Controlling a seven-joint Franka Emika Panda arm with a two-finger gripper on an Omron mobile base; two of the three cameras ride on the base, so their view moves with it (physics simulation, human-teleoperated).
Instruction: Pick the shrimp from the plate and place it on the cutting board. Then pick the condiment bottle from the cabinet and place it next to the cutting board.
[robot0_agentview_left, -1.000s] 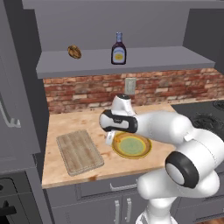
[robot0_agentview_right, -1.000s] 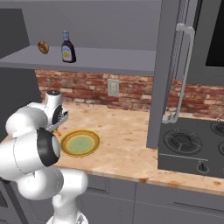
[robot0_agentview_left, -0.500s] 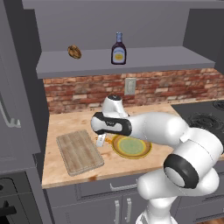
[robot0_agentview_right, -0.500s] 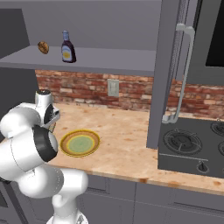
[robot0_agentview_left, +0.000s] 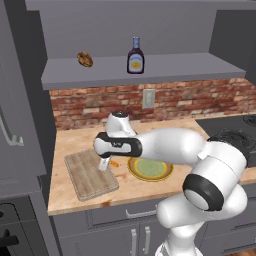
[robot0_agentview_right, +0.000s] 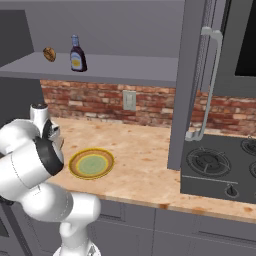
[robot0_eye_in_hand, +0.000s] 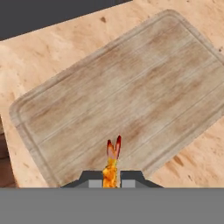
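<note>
Desk view: my jaws pinch the shrimp (robot0_eye_in_hand: 112, 158) tight, over the cutting board's (robot0_eye_in_hand: 118, 100) right edge; board centre lies to the left.

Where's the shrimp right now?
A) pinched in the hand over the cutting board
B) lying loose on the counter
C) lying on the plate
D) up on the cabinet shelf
A: the hand is shut on the orange shrimp, with the cutting board right under it.
</note>
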